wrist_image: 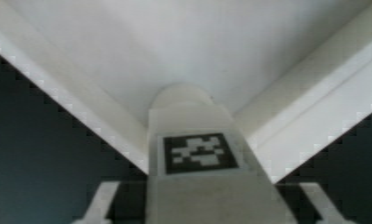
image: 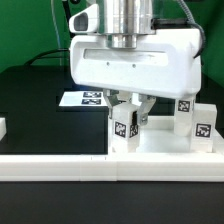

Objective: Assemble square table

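Observation:
A white leg with a black-and-white tag stands upright at a corner of the white square table top. My gripper hangs straight over it, with one light grey finger on each side of the leg's upper end. In the wrist view the leg fills the middle, and the top's corner spreads out beyond it. The gripper is closed on the leg. Two more tagged legs stand on the exterior view's right.
The marker board lies flat on the black table behind the gripper, on the exterior view's left. A long white bar runs along the table's front edge. A small white piece shows at the far left edge.

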Controlling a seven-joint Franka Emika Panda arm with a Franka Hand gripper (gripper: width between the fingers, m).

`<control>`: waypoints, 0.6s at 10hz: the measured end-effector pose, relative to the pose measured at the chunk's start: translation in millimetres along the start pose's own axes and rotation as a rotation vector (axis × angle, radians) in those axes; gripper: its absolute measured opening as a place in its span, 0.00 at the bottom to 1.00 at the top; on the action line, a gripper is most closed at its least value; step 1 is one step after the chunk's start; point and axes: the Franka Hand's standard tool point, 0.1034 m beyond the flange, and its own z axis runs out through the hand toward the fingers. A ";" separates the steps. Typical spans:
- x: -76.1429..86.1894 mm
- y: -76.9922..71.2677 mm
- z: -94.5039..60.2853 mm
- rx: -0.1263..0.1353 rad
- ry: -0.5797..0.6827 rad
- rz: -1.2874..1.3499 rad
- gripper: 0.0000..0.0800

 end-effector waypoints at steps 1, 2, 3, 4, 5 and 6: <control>0.2 0.3 0.1 0.000 0.000 0.054 0.37; 0.4 0.6 0.1 0.000 0.000 0.126 0.37; 0.7 1.0 0.1 -0.001 0.000 0.217 0.37; 1.5 1.9 0.2 0.003 -0.005 0.397 0.37; 0.4 1.9 0.5 0.010 -0.025 0.589 0.37; -1.8 0.2 1.2 0.026 -0.068 0.863 0.37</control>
